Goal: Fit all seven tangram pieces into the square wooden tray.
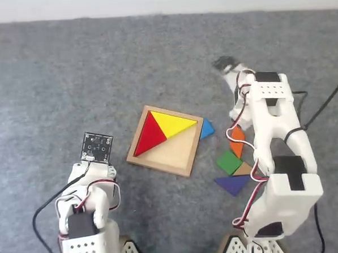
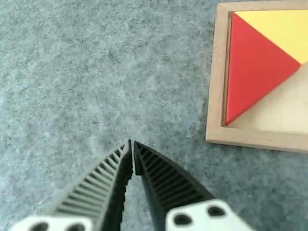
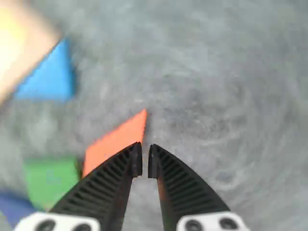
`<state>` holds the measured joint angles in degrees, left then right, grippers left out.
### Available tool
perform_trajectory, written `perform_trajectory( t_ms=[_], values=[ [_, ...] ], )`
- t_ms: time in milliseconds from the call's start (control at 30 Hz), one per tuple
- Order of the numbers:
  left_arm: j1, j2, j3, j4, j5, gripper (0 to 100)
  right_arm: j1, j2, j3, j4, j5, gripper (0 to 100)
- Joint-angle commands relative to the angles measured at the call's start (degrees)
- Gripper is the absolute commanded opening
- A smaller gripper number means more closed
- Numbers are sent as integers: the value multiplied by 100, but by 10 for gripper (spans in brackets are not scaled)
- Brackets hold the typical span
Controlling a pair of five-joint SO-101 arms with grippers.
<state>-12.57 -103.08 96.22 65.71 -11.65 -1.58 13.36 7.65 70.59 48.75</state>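
The tray [image 1: 173,152] sits mid-carpet [image 1: 70,80] with the red [image 1: 148,136] and yellow [image 1: 173,123] big triangles seated in its upper half and the lower half bare wood. The other pieces lie loose on its far side from the left arm. Blue [image 1: 207,128] is just beside the rim, and orange [image 1: 236,141], green [image 1: 228,162] and purple [image 1: 233,184] run in a line below it, close together. What may be a tan piece [image 1: 244,168] is half hidden by the right arm. The right gripper [image 3: 144,161] hangs over this group with its jaws pinched to a sliver and nothing between them, its tips just beside orange's edge. The left gripper [image 2: 132,149] is likewise clenched and empty, over bare carpet near the tray's red corner. These pieces should be light, stiff and smooth-painted (thin slabs lying flat, so there is little edge to catch). The carpet probably gives enough for fingertips to press down alongside. Orange, a slanted four-sided piece, is best pinched across its two long parallel edges near the middle. A grip on tapering sides or a corner would likely squirt it out or spin it. The triangles want a hold low across the widest part, and the jaws must open before any of this.
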Motion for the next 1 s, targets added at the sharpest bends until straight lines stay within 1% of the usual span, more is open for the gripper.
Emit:
perform_trajectory(
  t_ms=[0,133,200,233,333,433,600,867,967],
  values=[
    [-35,-105,-22,53,-62,13,198,-681,-246,488,2488,147],
    [-35,-105,-22,53,-62,13,92,-813,-237,1367,3727,388],
    [-35,-105,-22,53,-62,13,84,-831,-237,1402,3991,460],
    [-35,-105,-22,53,-62,13,84,-804,-229,1323,4079,466],
    [-35,-105,-22,53,-62,13,40,-787,26,998,4369,439],
    [-35,-105,-22,53,-62,13,-127,-848,571,523,4615,410],
    [-35,-105,-22,62,-62,13,-400,-945,1451,-338,5020,403],
    [-35,-105,-22,62,-62,13,-286,-927,1547,-409,5618,402],
    [-35,-105,-22,62,-62,13,-119,-927,1556,-400,5855,402]
  ],
)
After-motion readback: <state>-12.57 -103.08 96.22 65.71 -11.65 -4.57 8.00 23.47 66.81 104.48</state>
